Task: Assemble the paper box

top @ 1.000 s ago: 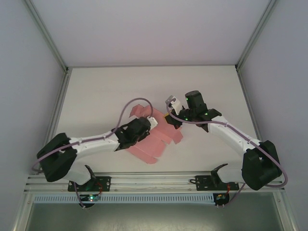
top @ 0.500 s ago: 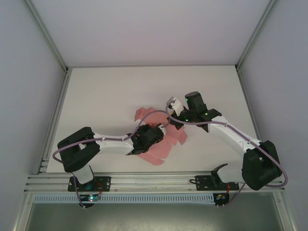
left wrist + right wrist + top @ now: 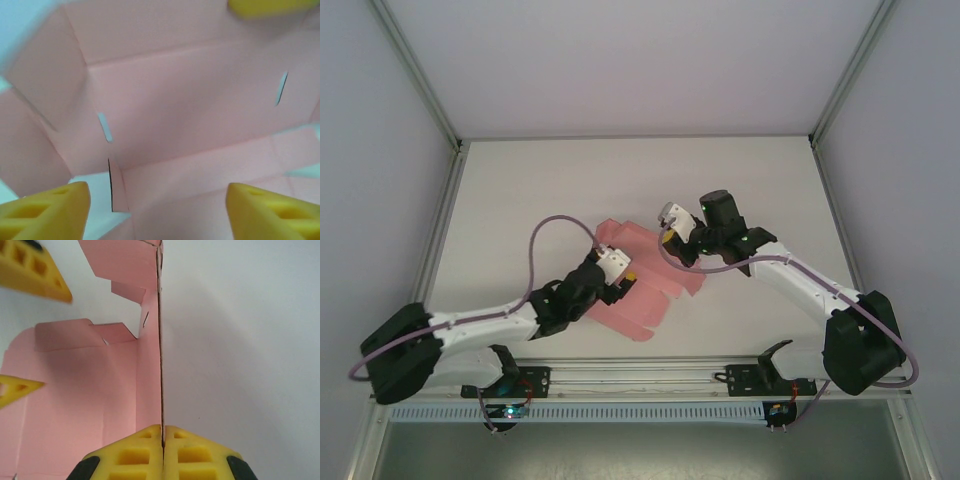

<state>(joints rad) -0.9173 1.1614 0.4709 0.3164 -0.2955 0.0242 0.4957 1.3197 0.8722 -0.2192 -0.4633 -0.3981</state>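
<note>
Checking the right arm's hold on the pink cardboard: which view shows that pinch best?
The right wrist view: the right gripper has its jaws shut on a raised edge of the paper box. The top external view shows it small and partly hidden. The left wrist view shows creased panels and slits.

I can read nothing here: no words, numbers or marks stand on the pink paper box [image 3: 190, 100], on my yellow fingers [image 3: 131, 458] or on the white table [image 3: 540, 200].
</note>
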